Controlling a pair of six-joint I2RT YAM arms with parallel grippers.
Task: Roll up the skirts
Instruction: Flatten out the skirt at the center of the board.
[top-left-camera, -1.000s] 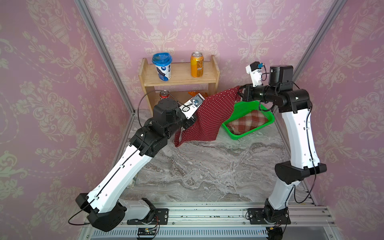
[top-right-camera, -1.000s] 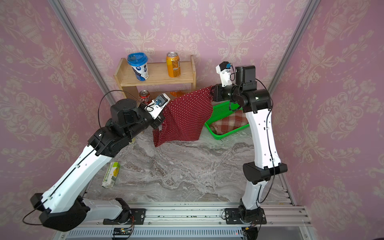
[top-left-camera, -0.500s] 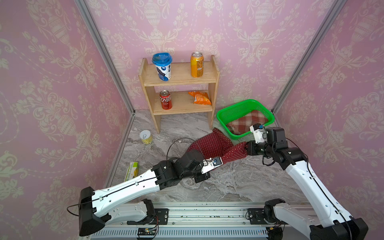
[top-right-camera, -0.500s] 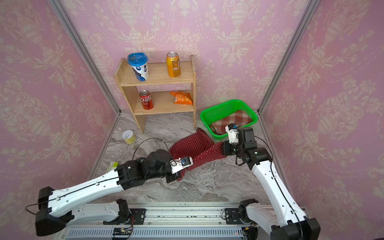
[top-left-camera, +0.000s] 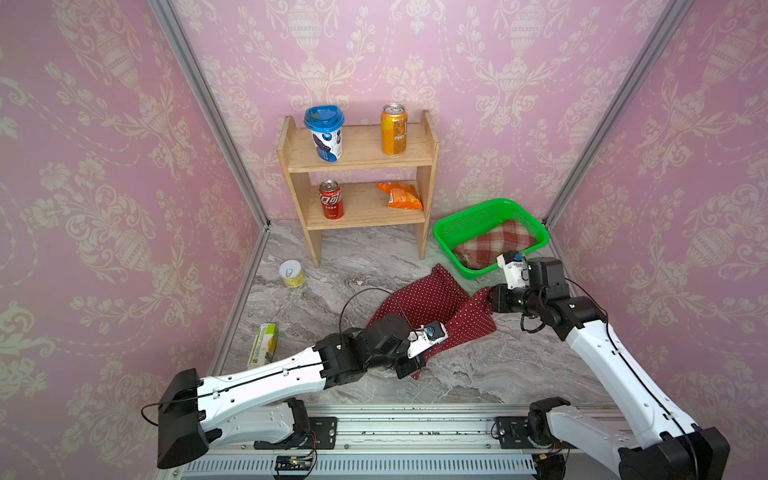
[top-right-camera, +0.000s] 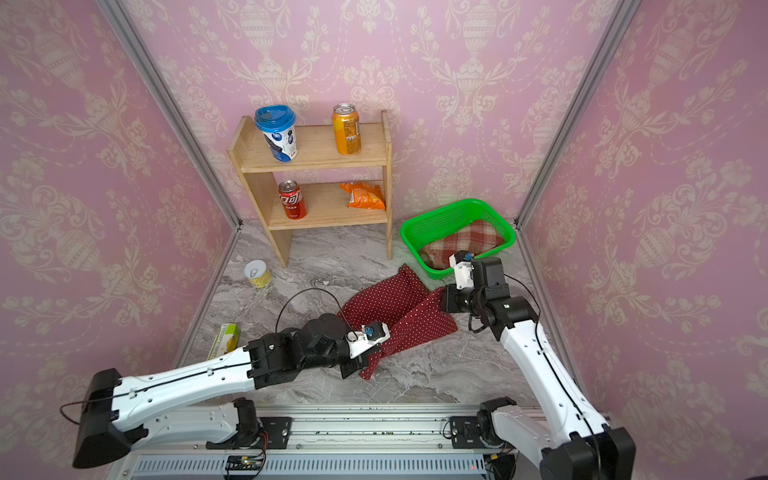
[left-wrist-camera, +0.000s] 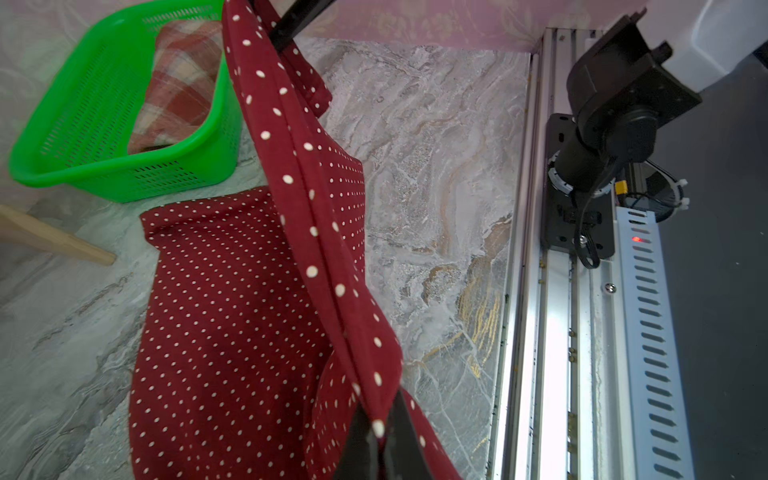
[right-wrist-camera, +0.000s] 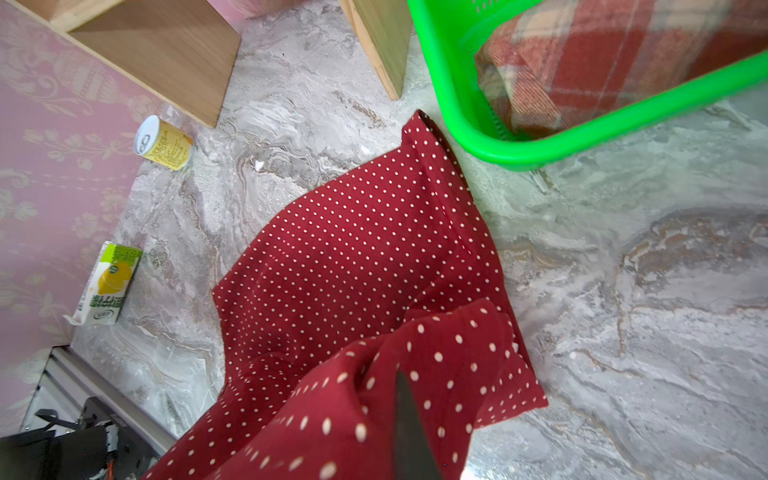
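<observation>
I have the small dark red skirt with white polka dots (top-left-camera: 424, 299) on the grey marbled counter (top-left-camera: 478, 370), about mid-dial, its far corner reaching toward 1 o'clock just beside the green perforated plastic basket (top-left-camera: 465, 220). The thicker red, cream and tan plaid skirt (top-left-camera: 494, 245) lies folded inside that basket, untouched.

My left claw (left-wrist-camera: 374, 449) is pressed together on the hem corner at the skirt's 6 o'clock end. My right claw (top-left-camera: 488, 299) is pinching the corner at its 3 o'clock end. The left wrist view shows the hem running taut between them, lifted off the cloth that lies below.

I judge this to be the laying-out step before any rolling. To do it well, I would lower both claws at the same rate with the hem tight, drawing slightly toward 6 o'clock so the slack bunched under the hem near 4 o'clock pulls flat. I would let go only once the hem rests on the counter. The far corner should stay off the basket wall, or the basket may drag along.

The left arm lies low and almost level, reaching from its base at 7 o'clock toward the centre. The right arm rises from 5 o'clock, bends at the elbow and points its claw sideways toward 9 o'clock.
</observation>
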